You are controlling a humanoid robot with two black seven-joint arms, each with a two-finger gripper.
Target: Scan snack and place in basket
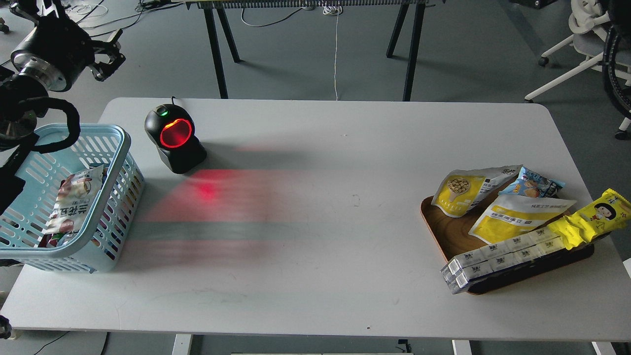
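Left gripper [109,58] hangs high at far left, above and behind the basket [118,148], off the table edge; fingers dark and small, cannot tell whether spread or closed. Nothing seen in it. Right gripper out of view.

Snack [466,190]: white-and-yellow pouch, picture of a scoop of round beige balls on the yellow part, dark text on the white upper part. Lies tilted on the far-left rim of the wooden tray [438,229], at the table's right end.

Around it: flat yellow-white pouch [517,217] just beside, overlapping its lower right corner; blue packet [535,183] behind; bright yellow wrapper with cartoon face [594,217] at right; 2 long white boxes [503,259] along the tray's near edge.

Scanner [175,138], black, red window lit, stands just right of the basket, casting red glow on the white table [315,236]. Basket, light blue and slotted, holds some packets [74,202]. Snack and basket well apart.
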